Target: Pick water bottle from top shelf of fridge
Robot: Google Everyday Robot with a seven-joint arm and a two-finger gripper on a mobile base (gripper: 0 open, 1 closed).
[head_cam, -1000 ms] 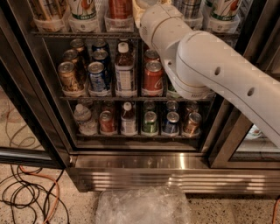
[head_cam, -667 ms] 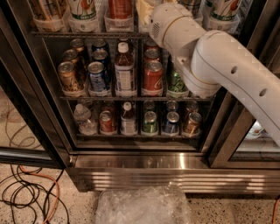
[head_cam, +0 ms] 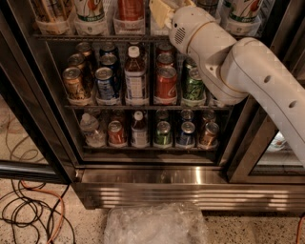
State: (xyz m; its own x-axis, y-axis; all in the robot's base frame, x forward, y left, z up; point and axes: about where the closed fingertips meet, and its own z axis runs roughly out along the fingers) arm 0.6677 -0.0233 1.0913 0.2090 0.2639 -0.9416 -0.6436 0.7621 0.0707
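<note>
The fridge [head_cam: 190, 187] stands open before me, with wire racks of cans and bottles. The top shelf [head_cam: 95, 37] runs along the upper edge of the view. Its translucent trays hold tall containers, among them a white-labelled one [head_cam: 90, 10] and a red one [head_cam: 129, 9], all cut off by the top of the frame. A clear water bottle shows at the left end of the lower rack. My gripper [head_cam: 159, 11] is at top-shelf height near the middle, between the red container and the trays to the right. My white arm [head_cam: 238, 71] reaches in from the right.
The middle rack holds soda cans and a dark-liquid bottle with a white cap [head_cam: 136, 71]. The lower rack holds a squat clear bottle [head_cam: 90, 129] and more cans. Dark door frames [head_cam: 33, 105] flank the opening. Cables [head_cam: 28, 209] and crumpled clear plastic [head_cam: 152, 224] lie on the floor.
My arm has shifted right and a little up, uncovering more cans on the middle rack. The gripper stays at the top shelf.
</note>
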